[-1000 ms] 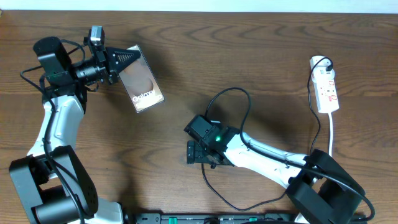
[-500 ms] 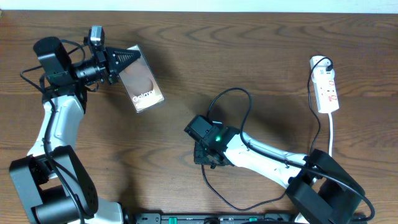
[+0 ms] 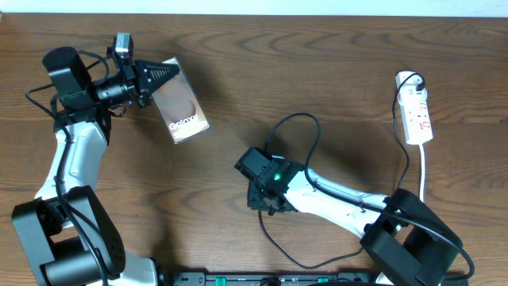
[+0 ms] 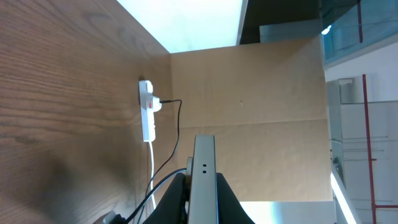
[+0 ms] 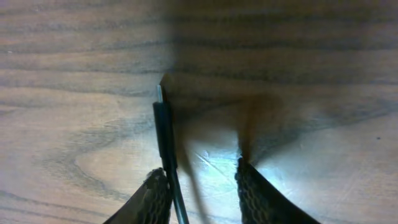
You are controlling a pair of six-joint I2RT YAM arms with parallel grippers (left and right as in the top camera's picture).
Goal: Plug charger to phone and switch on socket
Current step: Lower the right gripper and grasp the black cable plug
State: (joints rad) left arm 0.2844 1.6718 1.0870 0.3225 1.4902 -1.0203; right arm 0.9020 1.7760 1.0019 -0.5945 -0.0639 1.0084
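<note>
From overhead I see my left end effector at the upper left of the brown wood-grain bench, clamped tight on one short end of the glossy brownish-grey flat rectangular smartphone with white Galaxy lettering near its other end; the smartphone sits at a slant with its face towards the camera. My right end effector points down at the middle of the bench, well apart from the smartphone. The thin black flexible cable runs under that arm from its far side and curls back along its near side to the end effector. The small narrow white power strip with red marks lies far to the right, a black plug in its far end and a white cord trailing from it. In the left wrist view the smartphone shows edge-on, pinched between the two black fingers, and the power strip lies far off across the bench. In the right wrist view my end effector stands partly open just above the wood: the cable's small black plug tip lies along the inside of one textured finger, while the other finger is clear of it, so I see no closed grip on it.
</note>
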